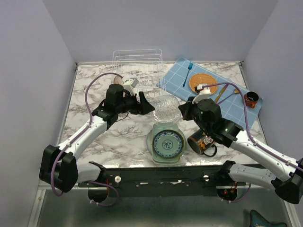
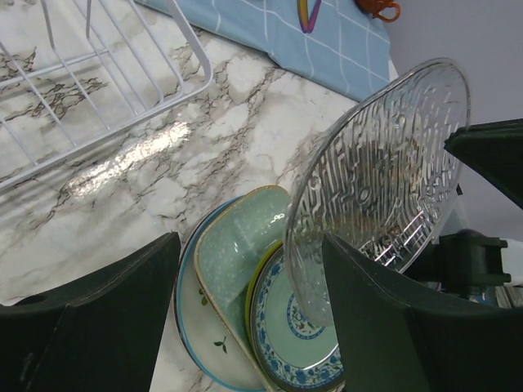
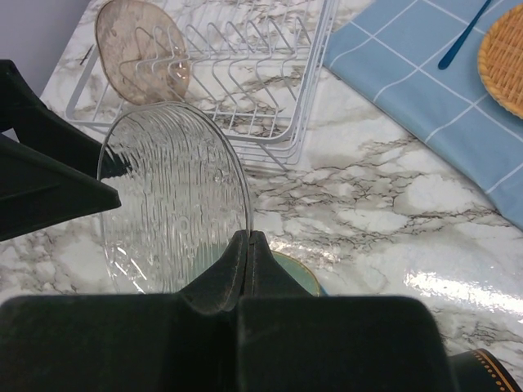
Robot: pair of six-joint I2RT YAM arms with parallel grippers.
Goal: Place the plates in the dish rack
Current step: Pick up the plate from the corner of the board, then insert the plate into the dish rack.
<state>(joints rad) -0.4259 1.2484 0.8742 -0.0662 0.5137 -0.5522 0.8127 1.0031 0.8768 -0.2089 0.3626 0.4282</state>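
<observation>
A clear plate (image 1: 166, 106) is being held upright above the table (image 1: 123, 135), its rim pinched by the right gripper (image 3: 249, 238). The left gripper (image 1: 149, 105), jaws spread, is just beside the plate's left edge. Only one brownish plate (image 3: 143, 49) is seen standing in the dish rack (image 1: 137, 59) at the far side. A stack of plates (image 1: 165, 144) is being left waiting at the near edge, so most of the loading is judged undone.
</observation>
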